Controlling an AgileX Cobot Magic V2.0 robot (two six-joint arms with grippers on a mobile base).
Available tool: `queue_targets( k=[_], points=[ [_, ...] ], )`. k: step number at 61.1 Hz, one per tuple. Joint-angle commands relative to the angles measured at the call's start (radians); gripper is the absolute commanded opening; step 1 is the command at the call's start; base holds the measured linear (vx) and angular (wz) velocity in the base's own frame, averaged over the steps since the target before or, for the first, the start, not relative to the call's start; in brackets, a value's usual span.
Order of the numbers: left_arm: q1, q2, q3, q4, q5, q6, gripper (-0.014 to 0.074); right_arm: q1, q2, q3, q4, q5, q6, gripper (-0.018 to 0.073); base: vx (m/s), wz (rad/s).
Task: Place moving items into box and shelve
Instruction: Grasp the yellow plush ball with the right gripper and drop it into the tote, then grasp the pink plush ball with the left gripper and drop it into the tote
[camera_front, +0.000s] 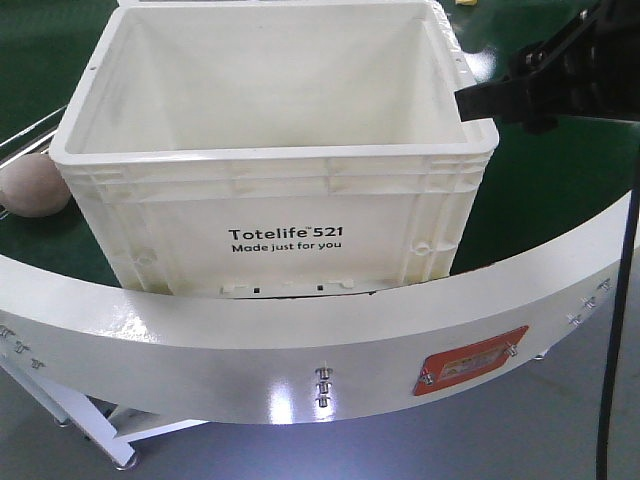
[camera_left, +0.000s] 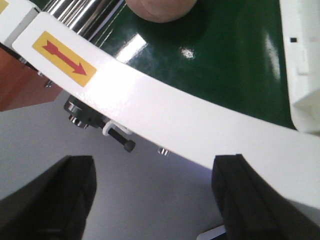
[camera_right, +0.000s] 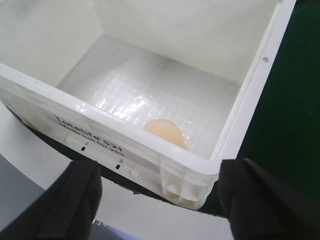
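Exterior front-facing: one large white rectangular plastic tote (camera_front: 280, 215) on the green belt (camera_front: 560, 190), printed "Totelife 521 / Made just for you". Two balls counted: dull pinkish-brown round ball (camera_front: 35, 187) on the belt just beside the tote; pale yellow-orange peach-like ball (camera_right: 165, 132) on the tote floor (near a corner). Left gripper (camera_left: 155, 165) spread, empty; right gripper (camera_right: 160, 172) spread, empty, above the tote rim.
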Motion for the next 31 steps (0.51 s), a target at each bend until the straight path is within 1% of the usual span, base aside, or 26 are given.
queue_targets(
  k=[1,6,8,12,17,23,27,29,31],
  points=[
    [0.01,0.101,-0.105,0.027,-0.059,-0.026,0.0596,-0.003,-0.022,-0.029,0.007,-0.089,-0.015,0.0532,0.0,0.0],
    [0.037,0.202,-0.184,-0.009,-0.058,0.008,0.0595,-0.003,-0.022,-0.029,0.009,-0.1,-0.022,0.0532,0.0,0.0],
    [0.052,0.24,-0.217,-0.035,-0.057,0.036,0.0595,-0.003,-0.022,-0.029,0.009,-0.106,-0.022,0.0532,0.0,0.0],
    [0.083,0.307,-0.28,-0.112,-0.055,0.112,0.0595,-0.003,-0.022,-0.029,0.009,-0.113,-0.022,0.0532,0.0,0.0],
    [0.126,0.388,-0.357,-0.251,-0.055,0.23,0.0595,-0.003,-0.022,-0.029,0.009,-0.116,-0.022,0.0532,0.0,0.0],
    [0.168,0.475,-0.432,-0.401,-0.057,0.346,0.0595,-0.003,-0.022,-0.029,0.009,-0.117,-0.022,0.0532,0.0,0.0],
    [0.179,0.525,-0.469,-0.465,-0.06,0.394,0.0595,-0.003,-0.022,-0.029,0.01,-0.117,-0.022,0.0532,0.0,0.0],
    [0.179,0.554,-0.49,-0.483,-0.065,0.418,0.0595,-0.003,-0.022,-0.029,0.01,-0.117,-0.022,0.0532,0.0,0.0],
    [0.179,0.581,-0.508,-0.488,-0.073,0.423,0.0595,-0.003,-0.022,-0.029,0.01,-0.117,-0.022,0.0532,0.0,0.0]
  ],
)
